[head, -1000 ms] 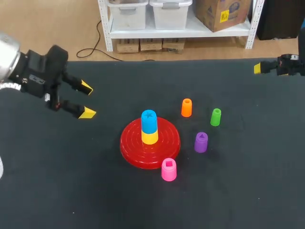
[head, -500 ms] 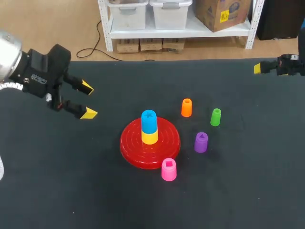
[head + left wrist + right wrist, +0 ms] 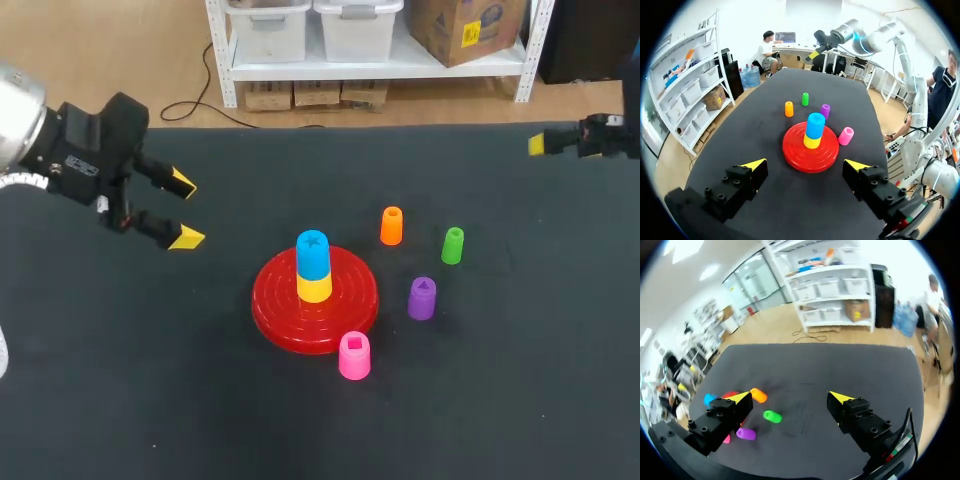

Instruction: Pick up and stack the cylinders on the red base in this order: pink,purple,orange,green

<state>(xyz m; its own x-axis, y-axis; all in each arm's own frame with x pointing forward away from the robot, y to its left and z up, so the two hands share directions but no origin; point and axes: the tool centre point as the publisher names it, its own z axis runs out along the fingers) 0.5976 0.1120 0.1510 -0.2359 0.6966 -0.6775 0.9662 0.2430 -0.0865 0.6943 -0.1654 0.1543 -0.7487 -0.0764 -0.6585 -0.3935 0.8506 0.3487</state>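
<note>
The red base (image 3: 280, 300) sits mid-table with a blue cylinder (image 3: 313, 254) stacked on a yellow one (image 3: 314, 289). Pink (image 3: 354, 356) stands at the base's front edge, with purple (image 3: 422, 298), green (image 3: 453, 245) and orange (image 3: 391, 226) to its right. My left gripper (image 3: 185, 210) hovers open, well left of the base. In the left wrist view the base (image 3: 795, 152) lies ahead of the open left gripper (image 3: 805, 165). My right gripper (image 3: 540, 144) is at the far right back edge, open (image 3: 789, 397), with green (image 3: 772, 416) and orange (image 3: 759, 395) far below it.
The black table (image 3: 500, 400) carries only these pieces. Bare surface lies in front of the base and along its left side.
The right gripper has shifted slightly to the left at the back edge. The left gripper has edged a touch right. No cylinder has moved.
</note>
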